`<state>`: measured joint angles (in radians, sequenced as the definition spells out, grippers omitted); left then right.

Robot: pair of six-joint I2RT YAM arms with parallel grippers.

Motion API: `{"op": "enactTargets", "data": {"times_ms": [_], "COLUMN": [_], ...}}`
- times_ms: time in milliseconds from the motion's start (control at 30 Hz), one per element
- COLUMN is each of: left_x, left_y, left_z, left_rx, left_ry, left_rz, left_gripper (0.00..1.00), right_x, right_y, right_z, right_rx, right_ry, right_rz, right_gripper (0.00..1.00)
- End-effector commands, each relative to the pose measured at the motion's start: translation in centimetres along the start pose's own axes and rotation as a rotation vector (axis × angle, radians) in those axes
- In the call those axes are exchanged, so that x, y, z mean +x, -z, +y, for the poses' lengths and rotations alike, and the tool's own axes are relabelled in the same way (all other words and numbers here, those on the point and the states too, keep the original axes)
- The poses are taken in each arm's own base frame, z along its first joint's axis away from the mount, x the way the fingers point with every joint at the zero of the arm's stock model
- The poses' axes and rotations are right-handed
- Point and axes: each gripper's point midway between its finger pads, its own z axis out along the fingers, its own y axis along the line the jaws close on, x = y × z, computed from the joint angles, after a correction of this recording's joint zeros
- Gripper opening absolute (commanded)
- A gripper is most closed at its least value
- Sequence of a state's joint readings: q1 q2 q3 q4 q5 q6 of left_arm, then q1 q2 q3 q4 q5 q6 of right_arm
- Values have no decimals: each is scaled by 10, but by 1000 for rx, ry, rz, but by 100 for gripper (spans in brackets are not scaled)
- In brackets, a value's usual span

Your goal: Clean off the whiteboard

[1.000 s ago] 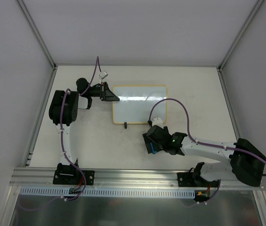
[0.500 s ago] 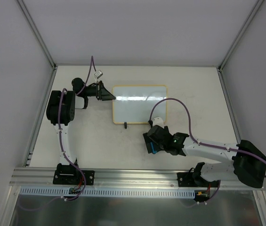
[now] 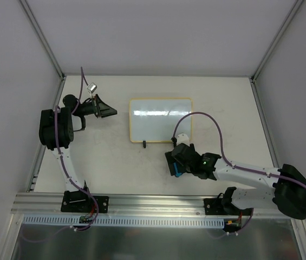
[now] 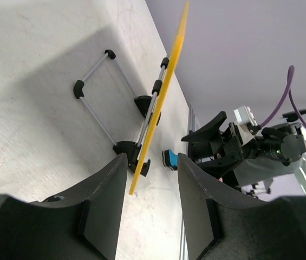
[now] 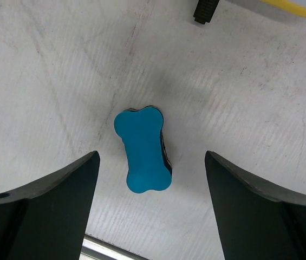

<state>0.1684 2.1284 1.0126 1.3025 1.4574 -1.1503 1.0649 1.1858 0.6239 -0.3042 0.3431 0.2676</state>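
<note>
Right wrist view: the right gripper [image 5: 151, 157] hangs with its jaws spread wide and holding nothing. Directly under the gap lies the eraser [image 5: 143, 154], blue and bone-shaped, flat on the table [image 5: 44, 81] and touching neither finger. Just beyond it, a black foot [image 5: 206, 11] and a strip of yellow frame mark the near edge of the board [image 3: 160, 120].

The left gripper [image 4: 151, 179] also has its jaws apart and is empty. It points at the board's side edge, which its camera sees edge-on and propped on a wire stand [image 4: 101, 95]. Bare table separates it from the frame.

From above, the board ahead of the right gripper looks plain white with one streak of glare. I can make out no writing, though faint marks would be too small to tell. So the wiping is either finished or has not begun, and the pictures do not settle which. If marks remain, the eraser has to be gripped and carried up onto the board.

There is open table on both sides of the eraser. Behind the right gripper runs the metal rail [image 3: 158, 201]. The left arm's elbow sits close to the side wall [image 3: 12, 108], so its freest direction looks to be toward the board.
</note>
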Motion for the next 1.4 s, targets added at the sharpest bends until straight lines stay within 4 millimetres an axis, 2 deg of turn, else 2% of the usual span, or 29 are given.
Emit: {"op": "enactTargets", "data": {"times_ms": [0, 100, 167, 233, 267, 467, 500, 533, 567, 667, 833, 867, 900, 967, 1000, 1033, 1067, 1100, 1133, 1233, 1267, 1367], "left_x": [-21, -20, -27, -32, -36, -48, -52, -54, -50, -46, -41, -34, -29, -20, -14, -9, 1, 10, 15, 37, 48, 66], "left_y": [1, 3, 5, 6, 6, 12, 14, 16, 19, 25, 33, 30, 31, 30, 29, 29, 24, 23, 23, 27, 30, 42], "left_z": [-53, -82, -103, -114, -125, -154, -153, -142, -151, -156, -151, -158, -150, -156, -150, -149, -155, -148, -149, -147, -143, -128], "left_rx": [32, 26, 22, 17, 14, -27, -58, -112, -133, -209, -359, -366, -408, -434, -465, -487, -501, -538, -546, -566, -570, -617], "left_ry": [-509, -589, -634, -649, -665, -668, -677, -596, -614, -639, -663, -675, -644, -645, -620, -616, -625, -618, -626, -629, -625, -609], "left_rz": [-81, -131, -179, -221, -256, -411, -440, -459, -486, -537, -604, -614, -614, -658, -653, -657, -676, -661, -667, -692, -692, -716], "left_gripper": [42, 43, 43, 43, 44, 44, 43, 42, 41, 41, 43, 43, 43, 44, 44, 44, 44, 44, 44, 44, 44, 43], "right_x": [-25, -48, -61, -78, -83, -102, -103, -108, -109, -117, -125, -126, -131, -130, -132, -132, -131, -135, -133, -127, -122, -118], "right_y": [15, 31, 41, 56, 60, 86, 88, 94, 97, 108, 118, 118, 122, 121, 122, 122, 122, 124, 122, 115, 109, 103], "right_z": [1, 6, 9, 10, 9, -2, -4, -8, -11, -22, -35, -38, -43, -51, -57, -62, -66, -72, -75, -80, -81, -83], "right_rx": [-12, -49, -71, -99, -103, -136, -136, -135, -133, -123, -95, -83, -59, -25, 7, 21, 40, 66, 78, 90, 93, 91], "right_ry": [19, 44, 47, 43, 42, 19, 21, 14, 16, 7, 15, 12, -5, -16, -29, -46, -49, -69, -74, -77, -73, -97], "right_rz": [-79, -151, -192, -249, -267, -361, -372, -400, -411, -460, -516, -525, -556, -581, -603, -631, -644, -677, -686, -696, -685, -696], "right_gripper": [82, 82, 82, 82, 82, 82, 82, 82, 82, 82, 82, 82, 82, 82, 83, 87, 88, 88, 92, 92, 92, 92]}}
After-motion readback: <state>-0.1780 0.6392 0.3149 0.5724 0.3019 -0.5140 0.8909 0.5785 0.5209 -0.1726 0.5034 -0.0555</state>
